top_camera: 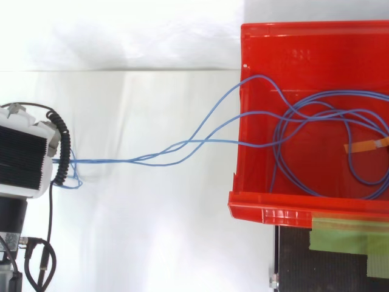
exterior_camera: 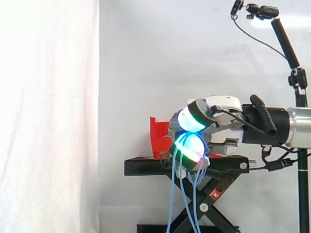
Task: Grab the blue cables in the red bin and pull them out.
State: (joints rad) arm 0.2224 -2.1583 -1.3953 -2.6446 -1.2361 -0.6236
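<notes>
Thin blue cables [top_camera: 182,146] run from coiled loops inside the red bin [top_camera: 267,210], over its left wall, and stretch across the white ground to my hand [top_camera: 21,161] at the far left. In the side view my hand [exterior_camera: 216,119] hovers in front of the red bin [exterior_camera: 158,136], fingers curled, with glowing cyan-green fingertips [exterior_camera: 189,145] pinching the strands. Below the hand, the blue cables [exterior_camera: 172,204] hang in long loops toward the floor. An orange tape tag [top_camera: 364,146] marks a loop still lying in the bin.
The bin rests on a black platform [exterior_camera: 146,167] atop a scissor lift [exterior_camera: 214,199]. Green tape [top_camera: 346,234] covers part of the platform near the bin's front edge. A camera on a black pole [exterior_camera: 291,48] stands at the right.
</notes>
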